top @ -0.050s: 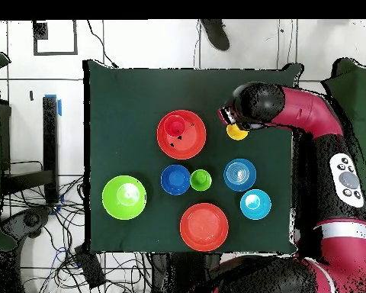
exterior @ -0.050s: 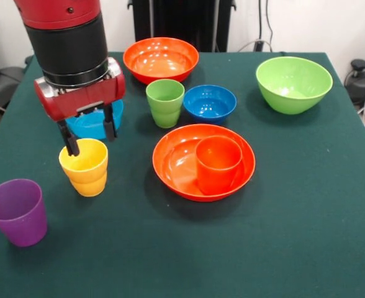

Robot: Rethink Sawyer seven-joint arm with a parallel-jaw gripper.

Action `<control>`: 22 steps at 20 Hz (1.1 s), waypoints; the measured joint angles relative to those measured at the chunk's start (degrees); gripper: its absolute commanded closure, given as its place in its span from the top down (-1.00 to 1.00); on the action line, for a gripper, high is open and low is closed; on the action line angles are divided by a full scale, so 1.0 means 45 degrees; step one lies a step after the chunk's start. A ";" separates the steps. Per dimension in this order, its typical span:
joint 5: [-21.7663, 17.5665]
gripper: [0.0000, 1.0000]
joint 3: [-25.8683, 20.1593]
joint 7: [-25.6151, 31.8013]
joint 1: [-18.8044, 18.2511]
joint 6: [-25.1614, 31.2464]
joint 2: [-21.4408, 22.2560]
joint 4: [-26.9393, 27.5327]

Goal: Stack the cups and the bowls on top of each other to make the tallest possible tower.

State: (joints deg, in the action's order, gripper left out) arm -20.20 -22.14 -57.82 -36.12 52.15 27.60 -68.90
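Front cam: you're looking across the green table (exterior @ -0.050s: 306, 205) at an angle, fairly close, toward the arm (exterior @ -0.050s: 67, 37). Overhead cam: straight down, farther off, whole table (top @ -0.050s: 113, 99) plus floor around it. Both share the tabletop w/ arm (top @ -0.050s: 308, 111), turned half round between them.

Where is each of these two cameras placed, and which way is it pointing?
Front view: sits across the table, facing the robot; shows the gripper at the yellow cup and the arm's end.
Overhead view: hangs above, looking straight down; shows the whole red arm.
Shared: the green table, cups and bowls, turned half round between views.
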 measured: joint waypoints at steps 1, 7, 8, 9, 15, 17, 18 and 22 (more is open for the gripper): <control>0.0000 1.00 0.0061 0.0000 -0.0010 -0.0015 0.0000 -0.0009; 0.0003 1.00 0.0210 0.0000 -0.0174 -0.0239 0.0003 -0.0204; 0.0000 1.00 0.0210 0.0000 -0.0204 -0.0273 0.0004 -0.0254; 0.0003 1.00 0.0212 0.0000 -0.0275 -0.0355 0.0004 -0.0378; 0.0003 1.00 0.0212 0.0000 -0.0555 -0.0595 0.0042 -0.0974; 0.0000 1.00 0.0212 0.0000 -0.0605 -0.0614 0.0097 -0.1179; 0.0000 1.00 0.0212 0.0000 -0.0609 -0.0614 0.0128 -0.1252; 0.0005 1.00 0.0212 0.0000 -0.0608 -0.0614 0.0269 -0.1503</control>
State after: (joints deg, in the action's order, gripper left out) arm -20.17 -21.18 -57.82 -38.85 49.39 28.81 -75.66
